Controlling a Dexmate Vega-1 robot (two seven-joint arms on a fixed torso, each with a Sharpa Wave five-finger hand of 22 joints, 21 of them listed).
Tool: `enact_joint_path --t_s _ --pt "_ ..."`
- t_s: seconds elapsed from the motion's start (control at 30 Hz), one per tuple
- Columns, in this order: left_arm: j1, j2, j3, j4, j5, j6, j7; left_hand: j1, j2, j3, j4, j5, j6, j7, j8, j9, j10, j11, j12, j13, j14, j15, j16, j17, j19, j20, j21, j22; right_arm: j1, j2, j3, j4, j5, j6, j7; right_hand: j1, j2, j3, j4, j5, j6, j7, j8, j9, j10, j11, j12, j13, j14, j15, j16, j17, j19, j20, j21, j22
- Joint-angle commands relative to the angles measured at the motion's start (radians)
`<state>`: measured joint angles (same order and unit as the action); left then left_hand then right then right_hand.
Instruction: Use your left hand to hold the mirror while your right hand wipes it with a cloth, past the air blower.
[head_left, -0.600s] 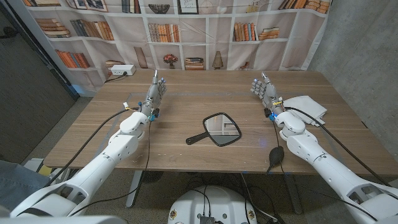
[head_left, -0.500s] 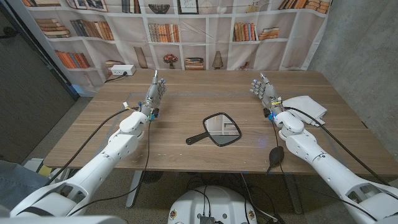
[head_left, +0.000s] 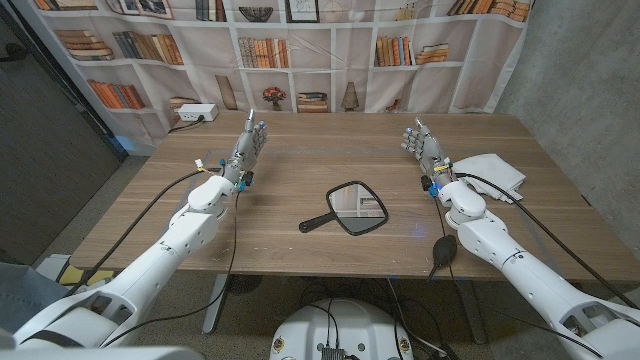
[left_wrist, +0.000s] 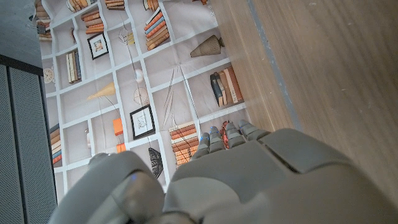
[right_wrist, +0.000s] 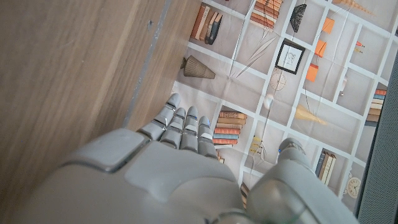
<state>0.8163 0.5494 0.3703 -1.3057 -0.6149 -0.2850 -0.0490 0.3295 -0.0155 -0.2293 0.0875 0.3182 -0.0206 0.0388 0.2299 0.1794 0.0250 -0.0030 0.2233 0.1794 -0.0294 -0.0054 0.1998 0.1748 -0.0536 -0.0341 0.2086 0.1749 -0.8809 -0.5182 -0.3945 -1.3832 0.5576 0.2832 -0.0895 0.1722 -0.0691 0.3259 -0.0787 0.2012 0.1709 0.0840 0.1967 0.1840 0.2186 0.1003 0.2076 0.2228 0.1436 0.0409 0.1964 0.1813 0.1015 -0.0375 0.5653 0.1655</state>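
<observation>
My left hand (head_left: 250, 141) stands unclenched and holding nothing at the table's (head_left: 300, 150) far left. My right hand (head_left: 424, 147) does likewise at the far right, the cloth (head_left: 492, 170) just to its right. The mirror (head_left: 351, 209) lies untouched near centre; the air blower (head_left: 443, 251) sits at the near edge. I judge no step begun: left must reach the mirror handle, right the cloth.

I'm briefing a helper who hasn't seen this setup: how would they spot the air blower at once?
Start at the wooden table and go to its near edge, by the robot's right arm. The air blower lies there, nearer than the hand mirror. It is a small black bulb tapering to a nozzle, unlike the flat oval mirror or the white cloth farther back.
</observation>
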Motion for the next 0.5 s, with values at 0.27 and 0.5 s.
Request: enact_joint_path --t_s 0.27,0.5 --pt "0.069 -0.032 0.016 -0.051 0.069 -0.163 0.039 0.087 0.026 0.014 -0.035 -0.002 0.080 -0.011 0.011 0.003 0.077 -0.027 0.011 0.002 0.079 -0.025 0.012 0.002 0.065 -0.034 0.017 0.003 -0.048 -0.059 0.050 -0.064 0.011 0.008 -0.003 0.018 0.004 -0.002 -0.007 -0.002 0.022 -0.003 0.011 0.005 0.018 -0.001 0.007 -0.007 0.020 0.000 0.008 0.003 0.018 -0.016 -0.008 0.005" --pt "0.135 -0.004 0.017 -0.130 0.152 -0.185 0.107 0.124 0.054 0.024 -0.046 -0.015 0.134 -0.020 0.014 0.004 0.136 -0.040 0.015 0.003 0.144 -0.037 0.016 0.003 0.153 -0.022 0.038 0.005 -0.045 -0.078 0.066 -0.055 0.034 0.015 0.037 0.021 0.008 -0.001 -0.008 -0.002 0.024 -0.006 0.010 0.005 0.022 -0.001 0.008 -0.010 0.022 -0.002 0.008 0.003 0.020 -0.016 -0.011 0.005"
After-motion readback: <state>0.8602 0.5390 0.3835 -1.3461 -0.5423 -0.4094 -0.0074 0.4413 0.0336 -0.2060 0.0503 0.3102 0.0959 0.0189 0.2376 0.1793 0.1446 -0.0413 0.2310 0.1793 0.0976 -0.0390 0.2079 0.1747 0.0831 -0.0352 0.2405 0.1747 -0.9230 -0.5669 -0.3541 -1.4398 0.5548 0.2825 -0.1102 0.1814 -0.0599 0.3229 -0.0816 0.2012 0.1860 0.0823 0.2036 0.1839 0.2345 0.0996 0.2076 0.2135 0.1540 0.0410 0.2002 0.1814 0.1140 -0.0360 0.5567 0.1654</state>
